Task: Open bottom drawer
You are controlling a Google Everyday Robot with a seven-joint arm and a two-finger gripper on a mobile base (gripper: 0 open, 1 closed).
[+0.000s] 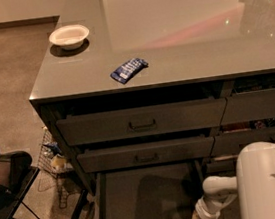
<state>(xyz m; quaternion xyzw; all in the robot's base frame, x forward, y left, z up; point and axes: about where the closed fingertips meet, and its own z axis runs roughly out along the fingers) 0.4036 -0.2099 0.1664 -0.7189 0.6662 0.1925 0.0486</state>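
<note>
The bottom drawer (139,202) is pulled well out from under the counter, showing its plain dark-grey inside; its front is cut off by the lower edge of the view. Above it are two taller dark-grey drawer fronts (141,122) with small black pulls, both shut. My white arm (270,179) comes in at the lower right. The gripper (201,218) is low at the drawer's right front corner, mostly hidden behind the wrist.
A grey counter (177,30) carries a white bowl (69,36) at the left and a blue-white packet (128,69) near the front edge. A wire basket (53,160) stands on the floor left of the cabinet. A dark chair (5,179) is at the far left.
</note>
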